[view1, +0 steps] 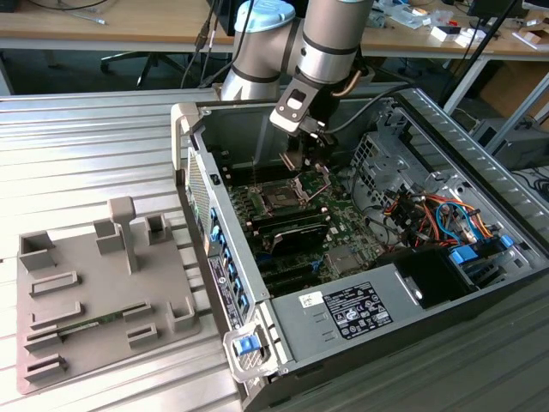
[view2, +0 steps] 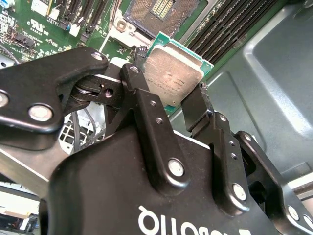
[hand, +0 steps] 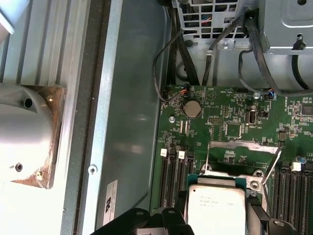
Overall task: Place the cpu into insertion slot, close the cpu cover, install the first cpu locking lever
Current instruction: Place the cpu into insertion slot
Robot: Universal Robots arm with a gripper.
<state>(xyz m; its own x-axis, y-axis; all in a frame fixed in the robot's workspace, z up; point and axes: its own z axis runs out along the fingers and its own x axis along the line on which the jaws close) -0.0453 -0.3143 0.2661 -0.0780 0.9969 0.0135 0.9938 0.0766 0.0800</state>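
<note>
Silvery cpu clamped in end effector, near bare dark insertion slot, cpu cover raised open

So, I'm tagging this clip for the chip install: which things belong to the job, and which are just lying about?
Job: chip, held by the gripper, jaws shut on it; empty socket; open cover.
Lying about: grey holder plate at the exterior view's left; coloured cables; coin battery.

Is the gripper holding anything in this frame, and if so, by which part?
Yes. The gripper is shut on the small square silvery cpu, pinching it by two opposite edges.
</note>
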